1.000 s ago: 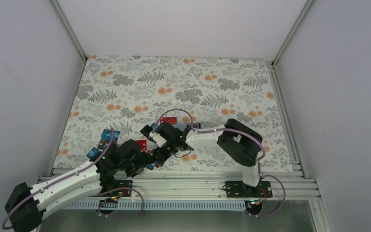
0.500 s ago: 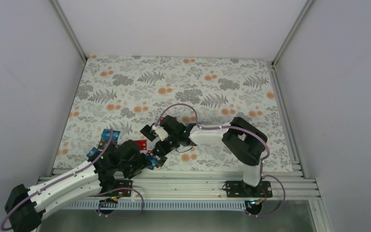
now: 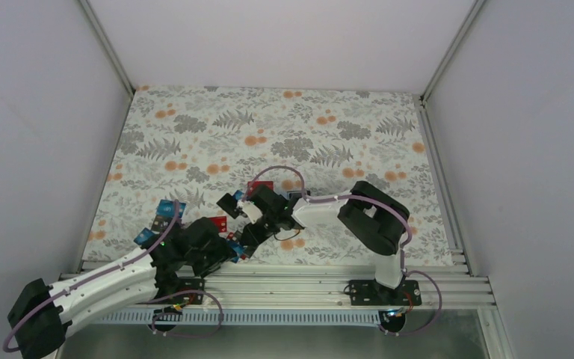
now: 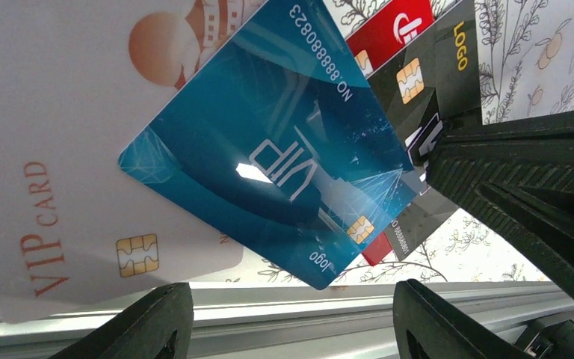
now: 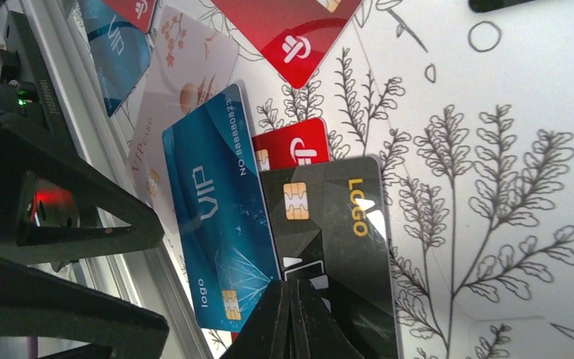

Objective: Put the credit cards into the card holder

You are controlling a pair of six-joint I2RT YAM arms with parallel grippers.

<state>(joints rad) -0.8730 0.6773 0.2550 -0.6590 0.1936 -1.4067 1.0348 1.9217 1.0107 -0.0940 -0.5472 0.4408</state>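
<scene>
Black fingertips on the right gripper [image 5: 291, 288] are sitting pressed shut at the near edge of the black card [image 5: 332, 217]. Pinching it? Can't tell. Left gripper [image 4: 291, 329] is hanging open, empty. Credit cards [image 5: 217, 224] are lying right ahead of both jaws: I'm counting three red, two blue, one white, one black. Further out a black object [image 5: 501, 4] is getting cut off.

Right wrist view: three red cards [image 5: 291, 34], two blue [image 5: 217, 217], one white [image 5: 187, 67], one black [image 5: 336, 224].

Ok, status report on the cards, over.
Left gripper open above blue VIP card. Right gripper shut, tip at black LOGO card. Blue overlaps white VIP card.
</scene>
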